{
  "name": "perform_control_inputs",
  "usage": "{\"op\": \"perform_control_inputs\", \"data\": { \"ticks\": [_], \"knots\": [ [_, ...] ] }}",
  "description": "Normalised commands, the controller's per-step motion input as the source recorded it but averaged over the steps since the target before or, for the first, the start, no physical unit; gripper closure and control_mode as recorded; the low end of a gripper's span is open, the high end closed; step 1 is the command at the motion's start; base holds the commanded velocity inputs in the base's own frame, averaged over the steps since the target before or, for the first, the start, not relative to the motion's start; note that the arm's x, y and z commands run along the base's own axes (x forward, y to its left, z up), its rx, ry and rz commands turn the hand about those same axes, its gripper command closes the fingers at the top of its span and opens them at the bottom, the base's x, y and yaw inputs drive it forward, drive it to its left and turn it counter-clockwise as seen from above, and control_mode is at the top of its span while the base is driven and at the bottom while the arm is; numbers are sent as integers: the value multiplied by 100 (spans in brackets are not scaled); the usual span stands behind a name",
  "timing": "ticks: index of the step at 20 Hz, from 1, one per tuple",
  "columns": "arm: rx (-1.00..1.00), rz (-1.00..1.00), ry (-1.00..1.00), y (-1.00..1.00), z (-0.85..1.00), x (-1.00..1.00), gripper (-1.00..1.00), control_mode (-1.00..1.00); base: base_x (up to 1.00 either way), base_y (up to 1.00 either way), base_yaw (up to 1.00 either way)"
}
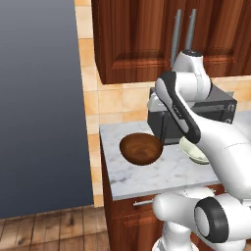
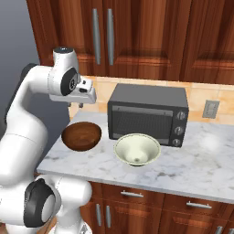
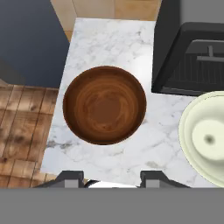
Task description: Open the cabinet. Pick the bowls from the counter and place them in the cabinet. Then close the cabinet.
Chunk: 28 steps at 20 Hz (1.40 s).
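Where marble spreads, two bowls (image 3: 105,105).

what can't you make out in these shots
- Cabinet inside: its doors are shut in both base views.
- Cream bowl: mostly behind the arm in the left base view; cut by the right edge in the hand view.
- Microwave dial markings: too small in the right base view.
- Gripper: just the fingertips poke up at the bottom of the hand view, spread apart and empty.
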Motion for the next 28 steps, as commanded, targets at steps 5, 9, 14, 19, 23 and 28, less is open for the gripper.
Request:
{"op": "perform_control_inputs", "data": {
  "ticks": [5,9,14,19,23,28],
  "knots": [
    [0,0,-16,0,3,-31,-100,-100,0,0,0],
    [-1,0,-47,0,21,-53,-100,-100,0,0,0],
    [-5,1,-52,0,37,-42,-100,-100,0,0,0],
    [-5,1,-58,0,53,-39,-100,-100,0,0,0],
    [0,0,-62,-5,59,-39,-100,-100,0,0,0],
    [0,0,-58,-26,52,-18,-100,-100,0,0,0]
  ]
}}
